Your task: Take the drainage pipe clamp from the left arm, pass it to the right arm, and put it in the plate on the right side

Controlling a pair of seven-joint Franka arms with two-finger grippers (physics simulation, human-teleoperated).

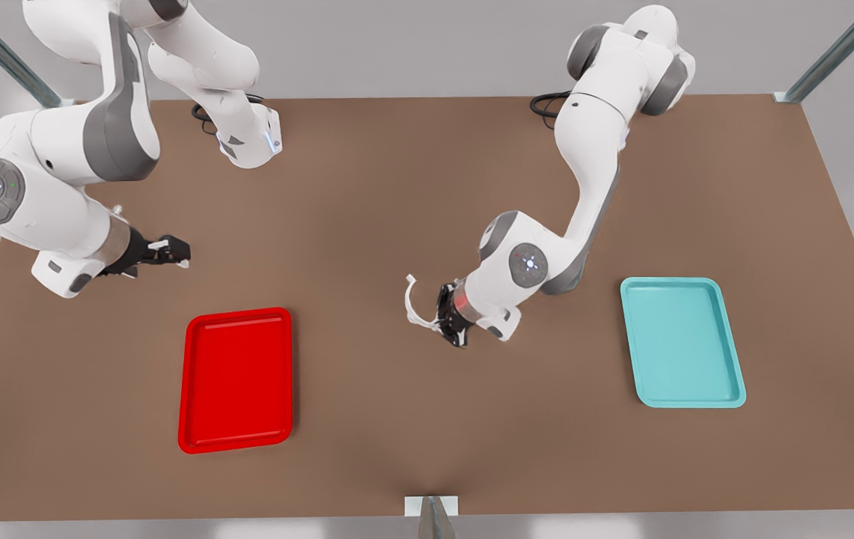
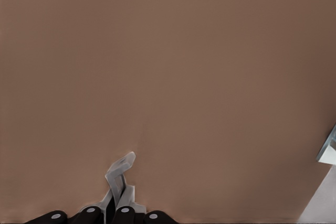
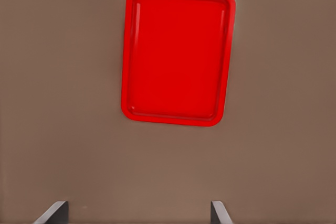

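The drainage pipe clamp [image 1: 409, 307], a thin white C-shaped strap, sticks out of my left gripper [image 1: 443, 320] near the table's middle, on the arm at the front view's right. In the left wrist view the left gripper [image 2: 116, 209] is shut on the clamp [image 2: 119, 174] over bare brown table. My right gripper [image 1: 176, 253] hangs open and holds nothing at the front view's left, behind the red plate [image 1: 236, 378]. In the right wrist view its fingers [image 3: 55, 211] are spread wide, with the red plate [image 3: 176, 56] lying beyond them.
A teal tray [image 1: 681, 340] lies at the front view's right, past the left arm's elbow. A small metal bracket [image 1: 431, 507] sits at the table's near edge. Metal frame posts stand at the far corners.
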